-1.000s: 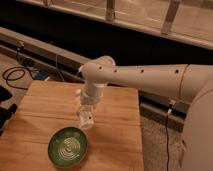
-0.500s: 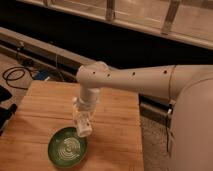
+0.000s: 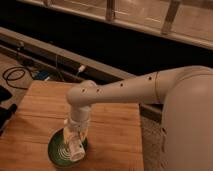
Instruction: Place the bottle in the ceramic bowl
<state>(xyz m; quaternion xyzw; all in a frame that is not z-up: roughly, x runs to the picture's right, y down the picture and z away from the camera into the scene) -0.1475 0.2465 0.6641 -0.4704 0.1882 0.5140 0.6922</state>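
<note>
Operator: Camera view status: where are the tool and the bottle?

Technician: The tool (image 3: 75,142) hangs directly over the ceramic bowl (image 3: 57,152), at the near left of the counter (image 3: 112,135). A pale, slim object at its tip, judged to be the bottle (image 3: 76,150), sits above the bowl's inner rings. The tool's two sides stand almost together, but it cannot be told whether the bottle is clamped or already resting in the bowl.

Operator: Handling properties?

Technician: Judgement only. The bottle looks like light, thin plastic: stiff enough to grip, smooth enough to slip, liable to roll once laid down. Hold it across the mid-body, below the cap. The bowl is glazed ceramic: hard, slick and chippable, so release low instead of dropping. Its shallow wall gives little restraint against roll-out.

Operator: Surface and surroundings?

Technician: The counter is a wooden butcher-block top, flat. The robot arm (image 3: 125,90) reaches across it from the right. Behind the counter runs a dark recess under a pale ledge. A coiled cable (image 3: 15,75) lies on the floor at left.
</note>
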